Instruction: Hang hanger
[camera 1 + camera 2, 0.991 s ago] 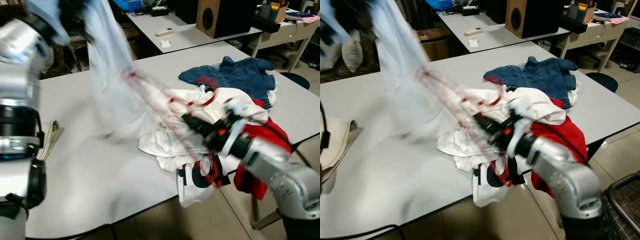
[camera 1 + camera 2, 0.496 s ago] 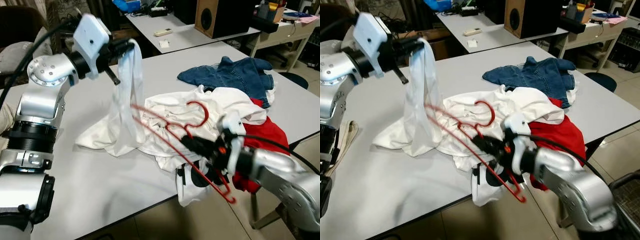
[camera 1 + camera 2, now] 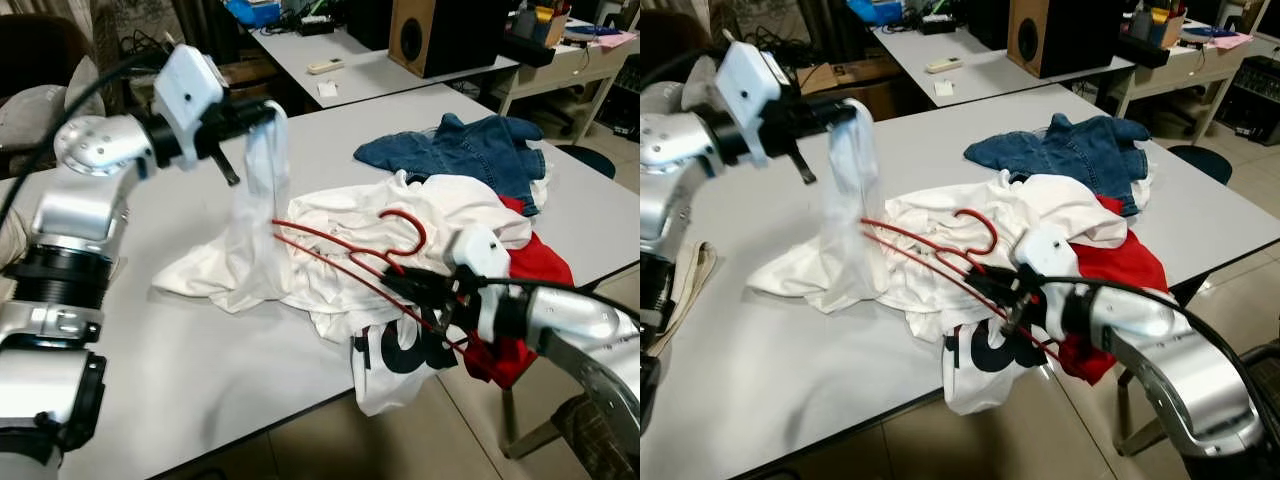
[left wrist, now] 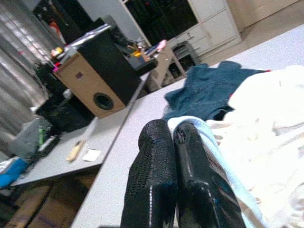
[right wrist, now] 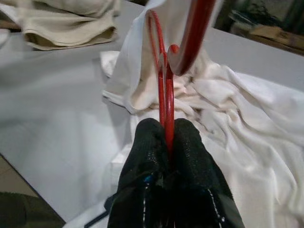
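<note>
A red wire hanger [image 3: 345, 255] lies nearly level over the clothes pile, hook [image 3: 405, 230] upward. My right gripper [image 3: 415, 290] is shut on its wire, as the right wrist view confirms with the fingers [image 5: 147, 142] pinching the red hanger [image 5: 164, 90]. The hanger's far end reaches the hanging fold of a white shirt [image 3: 255, 210]. My left gripper [image 3: 262, 112] holds that shirt up by a pinched edge above the table; its fingers [image 4: 152, 166] are shut on the pale cloth [image 4: 209, 142]. The shirt's lower part rests on the table.
The grey table [image 3: 200, 360] carries a pile of blue jeans [image 3: 470, 150], a red garment [image 3: 540, 265] and a white printed shirt [image 3: 390, 360] hanging over its front edge. A beige cloth [image 3: 680, 270] lies far left. Behind stands another table [image 3: 370, 70] with a speaker [image 3: 440, 35].
My right gripper has tilted the hanger from a steeper slant over the pile to nearly level, its end still at the lifted shirt. The left gripper has settled after a blurred swing, still holding the shirt.
</note>
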